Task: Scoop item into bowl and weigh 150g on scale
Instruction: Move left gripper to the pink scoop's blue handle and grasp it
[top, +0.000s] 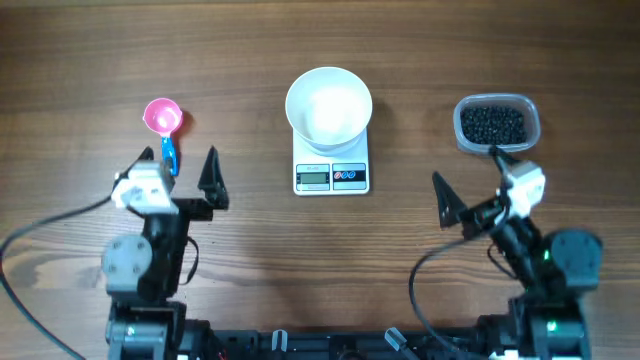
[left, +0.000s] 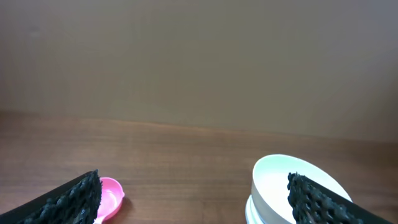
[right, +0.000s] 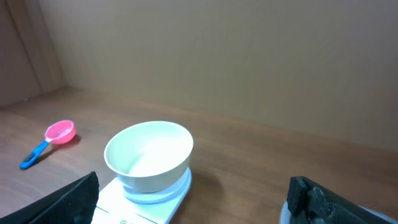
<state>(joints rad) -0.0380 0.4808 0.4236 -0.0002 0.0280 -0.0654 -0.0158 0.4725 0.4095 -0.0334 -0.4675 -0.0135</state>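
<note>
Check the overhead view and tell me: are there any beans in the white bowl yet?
No, the bowl shows a bare white inside; the beans sit in the clear container.

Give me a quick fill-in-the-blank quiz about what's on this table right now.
The white bowl sits on the ____. The scoop has a ____ cup and blue handle. The beads are in the clear container; the bowl is ____. Both arms' jaws stand ____.
Answers: scale, pink, empty, open.

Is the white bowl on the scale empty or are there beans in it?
Empty. The bowl shows a bare white inside; the black beads sit in the clear container.
</note>
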